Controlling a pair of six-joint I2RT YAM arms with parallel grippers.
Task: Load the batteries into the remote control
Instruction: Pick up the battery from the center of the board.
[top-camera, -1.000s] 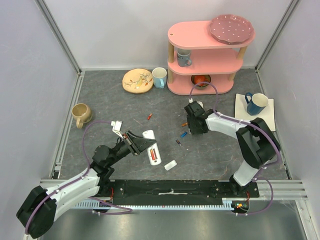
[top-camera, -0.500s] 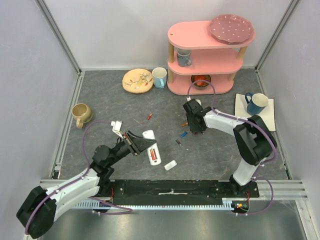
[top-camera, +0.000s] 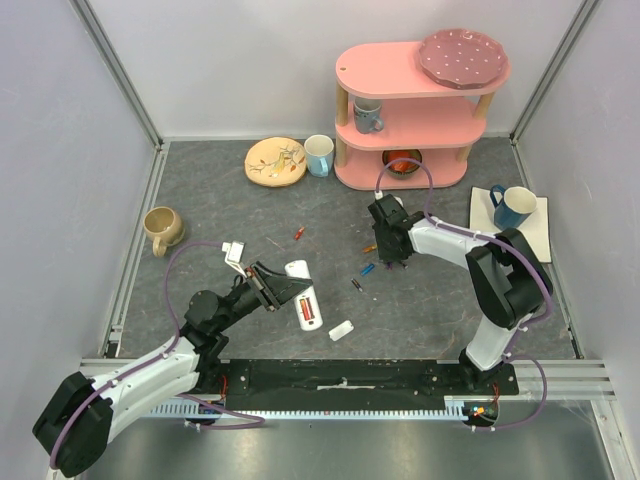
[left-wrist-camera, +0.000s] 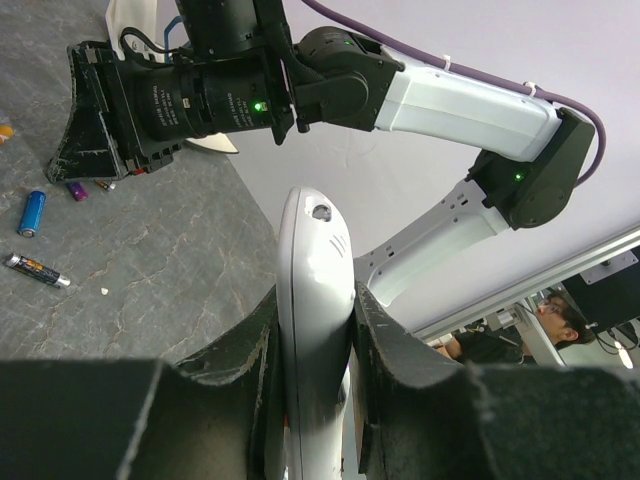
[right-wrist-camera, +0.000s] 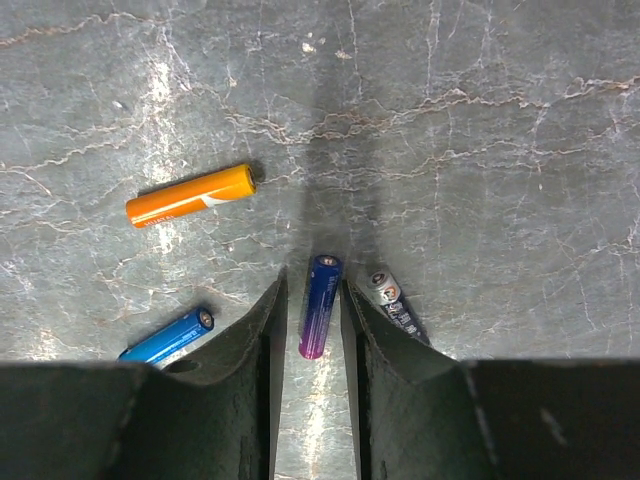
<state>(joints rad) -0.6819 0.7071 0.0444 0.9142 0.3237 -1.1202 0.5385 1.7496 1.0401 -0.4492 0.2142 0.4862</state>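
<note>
Where right tool straddles, one battery.

On the grey, white-veined desk, the right wrist view shows an orange battery at upper left, a bright blue battery at lower left, a blue-to-purple battery at centre and a dark battery right of it. The remote control is plain white.

You see a grey marbled tabletop boxed by pale lilac walls; at one o'clock a pink three-tier shelf stands near the back wall.
</note>
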